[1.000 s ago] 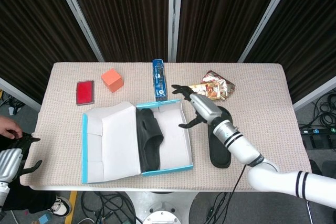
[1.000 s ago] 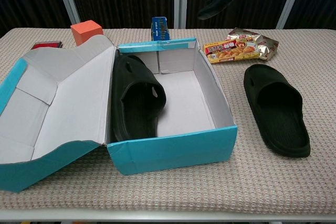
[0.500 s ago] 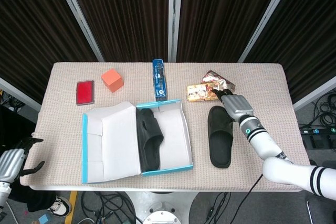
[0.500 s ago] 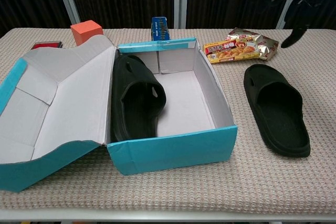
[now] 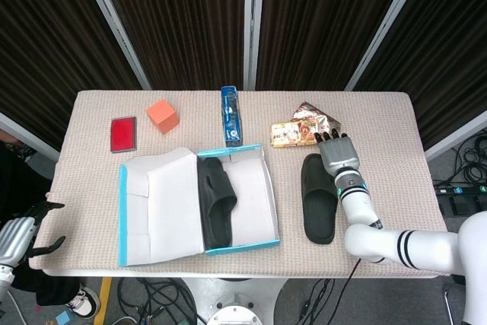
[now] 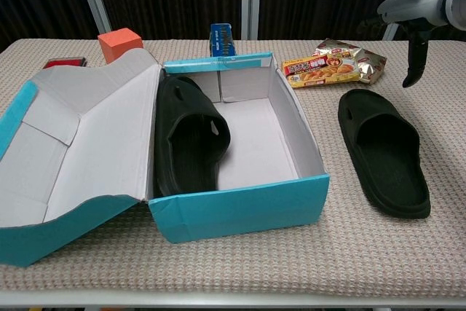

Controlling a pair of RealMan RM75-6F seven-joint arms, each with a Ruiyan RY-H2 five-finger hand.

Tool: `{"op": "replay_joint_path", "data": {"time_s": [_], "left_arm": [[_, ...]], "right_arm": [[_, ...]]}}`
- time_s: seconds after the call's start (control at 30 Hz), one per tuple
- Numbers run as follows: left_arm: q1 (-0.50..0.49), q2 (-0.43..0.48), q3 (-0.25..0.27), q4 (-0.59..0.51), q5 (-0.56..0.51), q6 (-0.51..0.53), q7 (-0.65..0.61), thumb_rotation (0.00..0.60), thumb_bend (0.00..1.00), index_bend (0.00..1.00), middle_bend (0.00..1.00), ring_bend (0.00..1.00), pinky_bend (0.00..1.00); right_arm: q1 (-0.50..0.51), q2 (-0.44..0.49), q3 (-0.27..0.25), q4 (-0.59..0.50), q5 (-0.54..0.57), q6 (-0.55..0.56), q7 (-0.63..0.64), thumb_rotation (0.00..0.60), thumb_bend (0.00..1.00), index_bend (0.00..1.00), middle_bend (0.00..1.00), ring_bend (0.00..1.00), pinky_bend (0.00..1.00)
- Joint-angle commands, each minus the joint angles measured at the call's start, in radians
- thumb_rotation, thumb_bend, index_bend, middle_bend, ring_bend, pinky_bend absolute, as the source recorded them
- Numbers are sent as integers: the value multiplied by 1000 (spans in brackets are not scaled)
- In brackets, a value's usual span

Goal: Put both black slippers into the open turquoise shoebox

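The open turquoise shoebox (image 5: 122, 211) (image 6: 240, 213) lies left of centre with its lid folded out to the left. One black slipper (image 5: 215, 202) (image 6: 188, 136) leans inside it against the left wall. The other black slipper (image 5: 319, 197) (image 6: 384, 152) lies flat on the table to the right of the box. My right hand (image 5: 338, 156) (image 6: 419, 16) hovers by that slipper's far right end, fingers apart and holding nothing. My left hand (image 5: 19, 235) hangs off the table's front left corner, open and empty.
Along the back of the table lie a red flat case (image 5: 122, 134), an orange block (image 5: 163, 115) (image 6: 120, 41), a blue packet (image 5: 231, 115) (image 6: 222, 38) and snack bags (image 5: 304, 129) (image 6: 335, 63), which sit just behind the loose slipper.
My right hand has swung from above the box's right wall over to the right, past the loose slipper, and now hangs at its far right end. The left hand barely shifted.
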Motion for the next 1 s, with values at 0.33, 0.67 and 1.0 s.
{"op": "replay_joint_path", "data": {"time_s": [0.33,0.67,1.0], "left_arm": [[-4,15,14,-1,-1,-23,-64,600,264,240,235,134,250],[-3,6,21,12,-10,-42,-75,600,264,240,236,134,250],[-2,-8,21,42,-20,-55,-101,600,263,247,238,134,250]], "right_arm": [[36,-38,10,-11,161,-15,-136,600,0,0,66,0,143],[46,-102,17,49,194,-68,-168,600,0,0,79,0,144],[58,-187,11,103,234,-37,-233,600,1,0,134,0,147]]}}
